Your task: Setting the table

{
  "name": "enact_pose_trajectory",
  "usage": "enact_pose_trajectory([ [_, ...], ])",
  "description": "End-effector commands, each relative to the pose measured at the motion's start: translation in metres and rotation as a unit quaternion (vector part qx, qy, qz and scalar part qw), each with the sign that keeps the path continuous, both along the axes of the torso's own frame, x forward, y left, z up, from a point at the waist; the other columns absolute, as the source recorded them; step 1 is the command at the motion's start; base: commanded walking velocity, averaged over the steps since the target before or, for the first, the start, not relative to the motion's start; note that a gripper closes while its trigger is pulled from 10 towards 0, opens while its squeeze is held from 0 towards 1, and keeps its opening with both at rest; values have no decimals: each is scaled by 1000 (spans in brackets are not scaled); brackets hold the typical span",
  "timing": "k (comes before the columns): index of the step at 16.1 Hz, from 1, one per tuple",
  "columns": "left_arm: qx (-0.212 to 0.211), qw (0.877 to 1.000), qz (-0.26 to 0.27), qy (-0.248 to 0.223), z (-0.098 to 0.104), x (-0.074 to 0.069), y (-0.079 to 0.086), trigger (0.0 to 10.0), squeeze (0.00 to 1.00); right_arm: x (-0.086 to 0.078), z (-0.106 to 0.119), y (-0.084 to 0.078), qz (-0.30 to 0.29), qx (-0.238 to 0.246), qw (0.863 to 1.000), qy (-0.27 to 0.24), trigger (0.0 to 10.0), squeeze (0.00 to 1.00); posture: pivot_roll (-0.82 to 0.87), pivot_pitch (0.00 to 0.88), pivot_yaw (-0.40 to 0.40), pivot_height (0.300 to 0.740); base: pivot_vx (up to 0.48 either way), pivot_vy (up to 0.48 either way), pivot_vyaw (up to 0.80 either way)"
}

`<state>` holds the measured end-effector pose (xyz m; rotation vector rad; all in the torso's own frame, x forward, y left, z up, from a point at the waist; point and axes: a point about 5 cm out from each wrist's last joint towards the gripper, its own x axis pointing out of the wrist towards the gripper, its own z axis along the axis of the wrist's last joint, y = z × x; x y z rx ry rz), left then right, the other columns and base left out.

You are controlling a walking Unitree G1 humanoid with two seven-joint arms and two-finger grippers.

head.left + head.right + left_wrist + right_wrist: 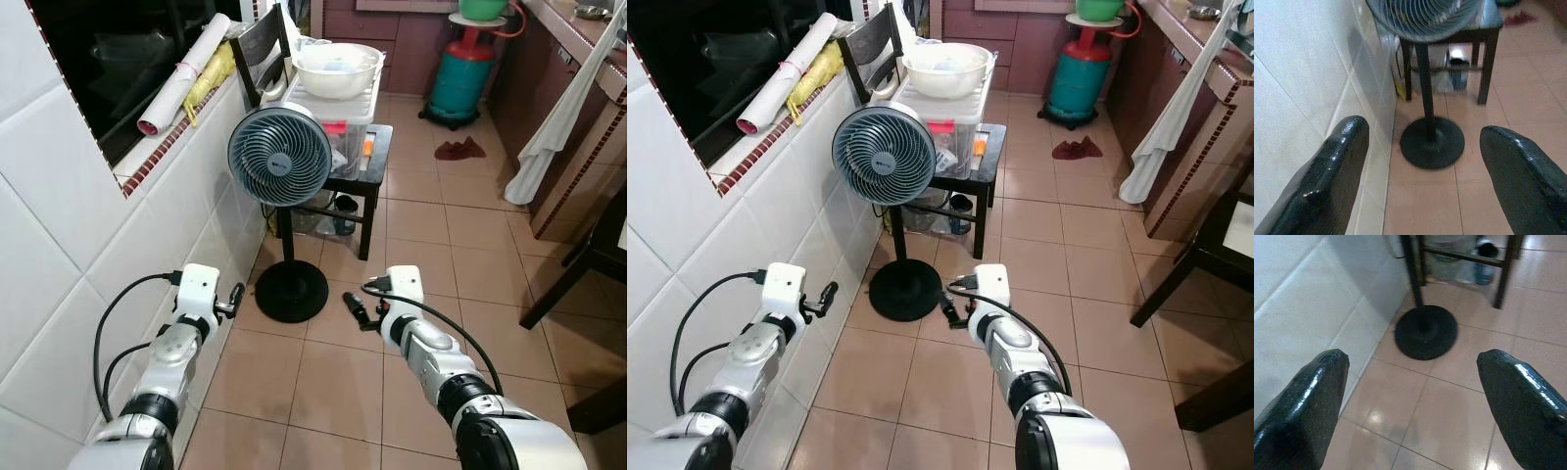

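Left fingers: your left gripper (1420, 161) has its two black fingers (1334, 171) spread wide apart, with nothing between them.
Right fingers: your right gripper (1415, 391) is spread wide too, and it grips nothing.
Left gripper place: it is held up over the floor, close to the white tiled wall (59, 225), on the wall side of the fan (280, 155).
Right gripper place: it is held up over the floor on the other side of the fan's round black base (291, 291), near it but not touching.
Fan: you see a grey round fan on a thin black pole, standing upright on the tan floor tiles (431, 255).
Chair: a dark chair stands just behind the fan.
Task thing: a big white bowl (338, 67) sits on a clear plastic box (333, 117) on that chair, behind the fan and well apart from both grippers.
Window ledge: a rolled white paper (186, 73) lies on the ledge up above the fan.
Gas tank: a green gas tank (460, 83) stands far behind the fan, with a red cloth (458, 149) on the floor near it.
Towel: a white cloth (563, 122) hangs from the counter, well apart from the fan.
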<state>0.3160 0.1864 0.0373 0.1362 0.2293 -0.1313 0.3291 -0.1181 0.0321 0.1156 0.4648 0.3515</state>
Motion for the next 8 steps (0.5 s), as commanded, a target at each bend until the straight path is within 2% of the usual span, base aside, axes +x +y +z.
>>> enact_pose_trajectory([
  [1,-17,1000,16,-21,0,-7,5,10000,0,5,12,-4,21,-19,998,-51,10000,0,-55,0,21,740,0,0,0],
  [2,-24,999,26,-29,0,-10,7,10000,0,6,14,-7,21,-30,997,-69,10000,0,-55,0,22,740,0,0,0],
  [3,-36,997,53,-47,-3,-21,9,10000,0,2,14,-25,-19,-38,995,-88,10000,0,-62,0,29,740,0,0,0],
  [4,-36,996,60,-53,-4,-25,10,10000,0,1,13,-30,-31,-38,995,-90,10000,0,-62,0,29,740,0,0,0],
  [5,-39,994,85,-56,-12,-41,13,10000,0,-9,11,-46,-40,-34,994,-101,10000,0,-83,0,49,740,0,0,0],
  [6,-29,994,87,-59,-18,-53,12,10000,0,-21,11,-55,-34,-44,992,-114,10000,0,-86,0,62,740,0,0,0],
  [7,-28,995,82,-57,-19,-56,11,10000,0,-25,11,-57,-33,-42,992,-116,10000,0,-87,0,64,740,0,0,0],
  [8,-49,994,87,-40,-23,-66,6,10000,0,-37,10,-63,-38,-59,988,-138,10000,0,-90,11,76,740,0,0,0],
])
